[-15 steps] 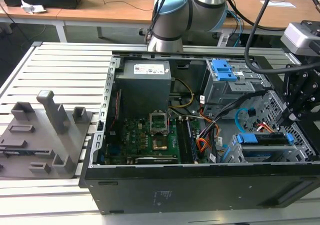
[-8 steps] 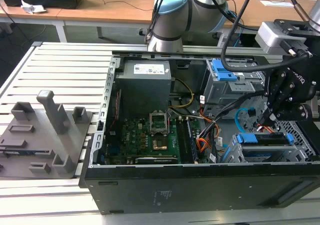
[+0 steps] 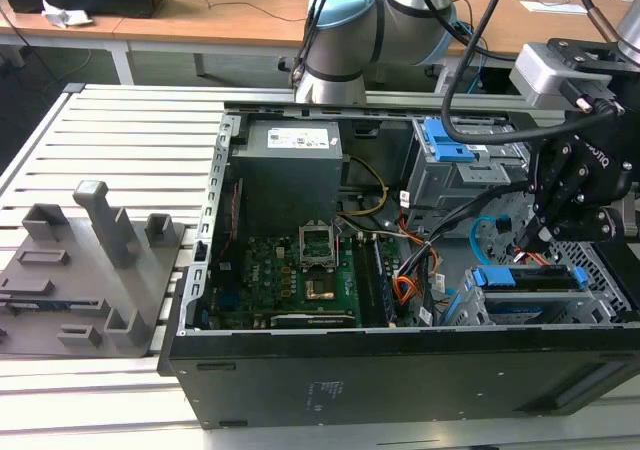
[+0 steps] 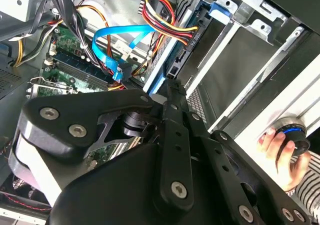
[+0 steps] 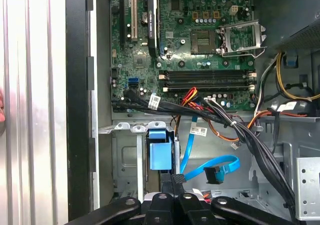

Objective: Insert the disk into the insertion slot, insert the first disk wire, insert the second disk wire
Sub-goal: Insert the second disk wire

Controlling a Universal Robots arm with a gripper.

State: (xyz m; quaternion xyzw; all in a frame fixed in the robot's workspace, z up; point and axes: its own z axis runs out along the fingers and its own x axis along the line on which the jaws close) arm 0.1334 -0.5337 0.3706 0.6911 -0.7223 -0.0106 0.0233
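Nearest to us, in the first wrist view, is the gripper [image 5: 172, 180]. Its fingers are drawn together with no gap at the tips, and we cannot tell if they pinch anything. Directly in front of the tips the disk [image 5: 160, 156] already sits inside the slot [image 3: 600, 270]. The blue wire [image 5: 220, 162] lies in a loose loop just beside the tips with its dark plug free, and the orange-yellow bundle [image 4: 165, 22] reaches the disk's edge just beyond them.
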